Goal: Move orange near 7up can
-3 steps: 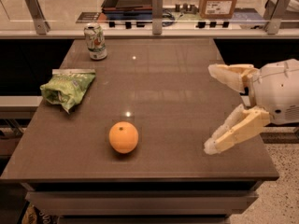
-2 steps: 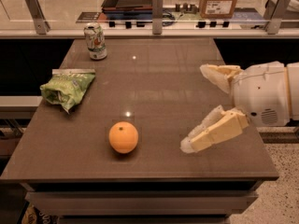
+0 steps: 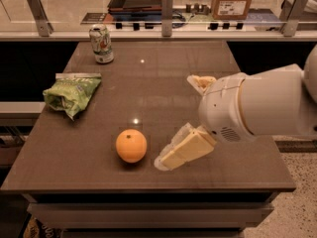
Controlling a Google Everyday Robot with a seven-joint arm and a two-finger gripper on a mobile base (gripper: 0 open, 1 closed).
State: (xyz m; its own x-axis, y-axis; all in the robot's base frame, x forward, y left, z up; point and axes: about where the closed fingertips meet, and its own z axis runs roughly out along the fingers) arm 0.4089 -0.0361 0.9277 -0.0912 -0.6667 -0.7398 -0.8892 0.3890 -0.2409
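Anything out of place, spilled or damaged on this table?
Nothing serious. The green chip bag lies crumpled near the left edge of the table, nothing spilled. The 7up can stands upright at the far left; the orange sits intact, with the open gripper just right of it.

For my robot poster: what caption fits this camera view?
Robot's open hand beside the orange, with the 7up can far across the table.
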